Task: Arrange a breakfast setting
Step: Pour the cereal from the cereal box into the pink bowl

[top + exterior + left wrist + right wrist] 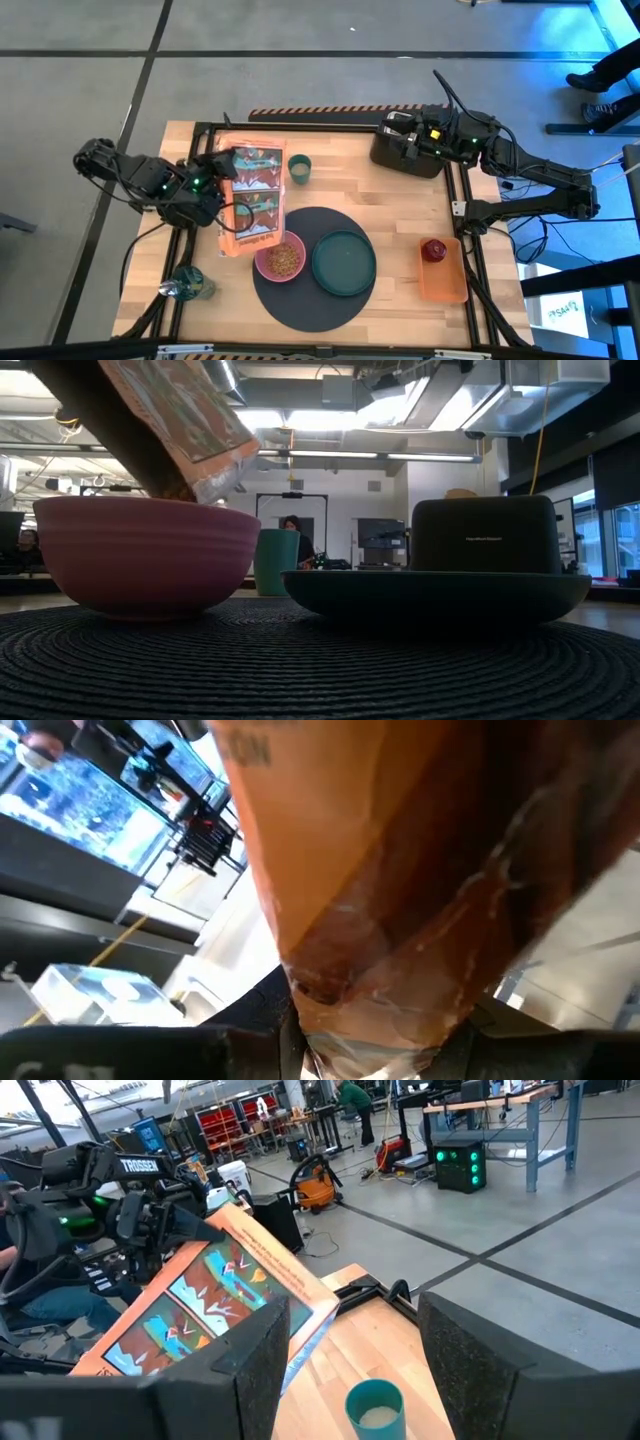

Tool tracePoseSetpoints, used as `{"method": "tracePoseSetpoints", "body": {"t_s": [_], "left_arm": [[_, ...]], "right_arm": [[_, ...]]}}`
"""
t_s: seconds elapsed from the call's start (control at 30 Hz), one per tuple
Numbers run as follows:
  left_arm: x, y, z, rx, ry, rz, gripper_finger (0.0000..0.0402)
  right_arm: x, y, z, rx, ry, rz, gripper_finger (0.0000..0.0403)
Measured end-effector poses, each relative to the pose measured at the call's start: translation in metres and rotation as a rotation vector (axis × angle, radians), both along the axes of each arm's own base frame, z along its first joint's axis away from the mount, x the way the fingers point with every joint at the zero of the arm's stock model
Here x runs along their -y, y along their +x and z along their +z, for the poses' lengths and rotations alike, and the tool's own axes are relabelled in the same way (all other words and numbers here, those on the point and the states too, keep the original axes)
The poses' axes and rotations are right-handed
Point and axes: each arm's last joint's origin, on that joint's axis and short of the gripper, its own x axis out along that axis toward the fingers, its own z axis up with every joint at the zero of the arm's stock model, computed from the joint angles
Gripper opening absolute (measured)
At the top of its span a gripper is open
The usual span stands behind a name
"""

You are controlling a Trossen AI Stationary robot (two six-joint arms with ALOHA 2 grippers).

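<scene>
My left gripper [218, 193] is shut on an orange printed bag [250, 200], held tilted over the pink bowl [281, 259], which has brown cereal in it. The bowl and the dark-green plate [343, 262] stand on the round dark-grey mat [315, 300]. The pale-green cup [299, 167] stands on the wood beyond the mat. The dark-red fruit [433, 250] lies on the orange tray [445, 282]. My right gripper [350, 1370] is open and empty above the black toaster [405, 150]. Spoon and bagel are out of view. My left gripper pinches the bag between its two fingers at a crinkled, clear part [370, 1035] on the bag's left side. The fingers come level from the table's left. The bag is lifted clear and slants down, its lower end [215, 480] just above the bowl [140, 555].
A greenish glass object [190, 285] stands near the table's front left corner. The toaster sits at the far right, the orange tray at the near right. Bare wood lies between the mat and the tray.
</scene>
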Motion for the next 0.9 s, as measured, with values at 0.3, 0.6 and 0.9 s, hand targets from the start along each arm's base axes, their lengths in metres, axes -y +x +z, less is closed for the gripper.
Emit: {"method": "tracePoseSetpoints", "body": {"t_s": [0.3, 0.6, 0.9], "left_arm": [[0.007, 0.011, -0.005, -0.060, 0.041, -0.030, 0.0127], [0.007, 0.012, -0.005, -0.059, 0.048, -0.023, 0.0127], [0.007, 0.013, -0.005, -0.047, 0.041, -0.024, 0.0127]], "right_arm": [[0.001, 0.000, 0.000, 0.001, -0.001, -0.018, 0.0209], [0.001, 0.000, 0.000, 0.002, -0.002, -0.024, 0.0209], [0.001, 0.000, 0.000, 0.002, -0.002, -0.026, 0.0209]]}}
